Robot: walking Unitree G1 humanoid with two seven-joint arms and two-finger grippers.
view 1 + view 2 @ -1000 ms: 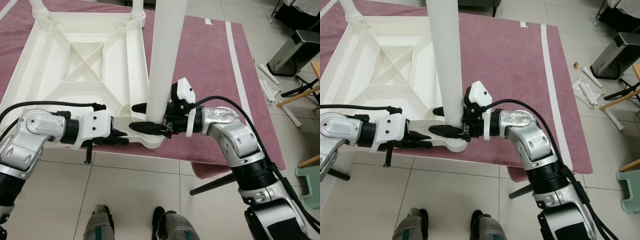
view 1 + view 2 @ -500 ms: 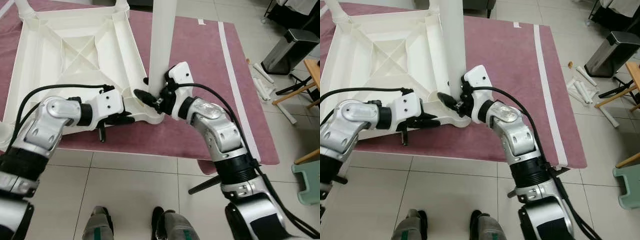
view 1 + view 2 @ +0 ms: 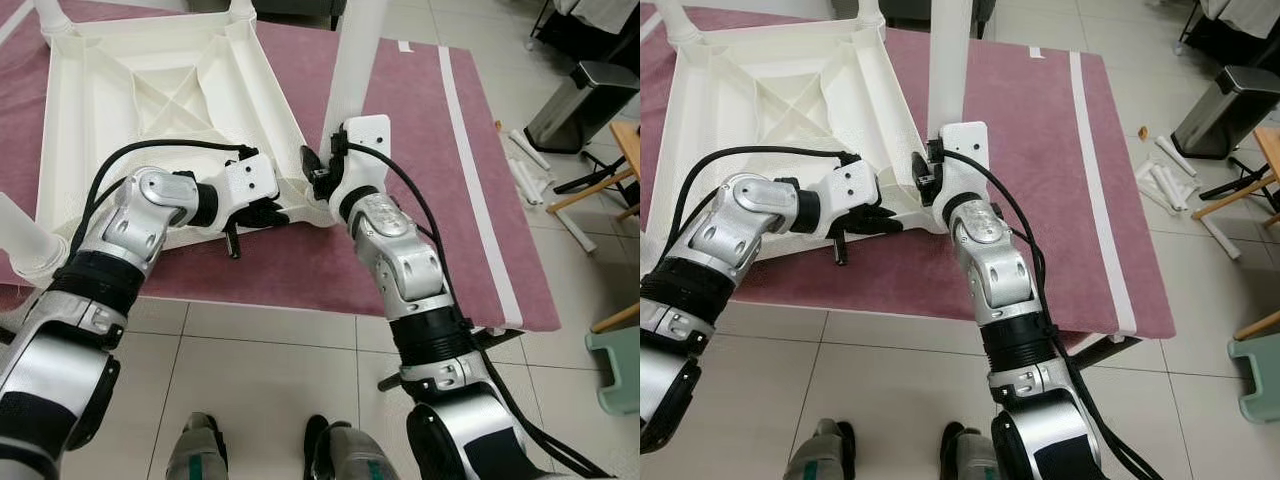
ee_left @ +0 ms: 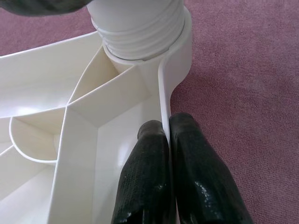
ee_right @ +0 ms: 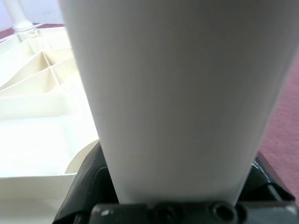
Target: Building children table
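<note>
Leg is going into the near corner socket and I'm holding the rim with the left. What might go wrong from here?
1. The table leg looks tilted in its threaded socket, so it may cross-thread or jam.
2. The left gripper pinches only the thin rim of the tabletop; twisting may slip it off.
3. The right gripper holds the leg low, so its long top may sway.

I saw smooth, glossy white plastic on the table (image 3: 150, 90) and leg (image 5: 173, 98); the rug (image 4: 243, 70) looked rough cloth.

Inverted white tabletop (image 3: 150, 100), leg (image 3: 352, 60) (upright) at corner
</note>
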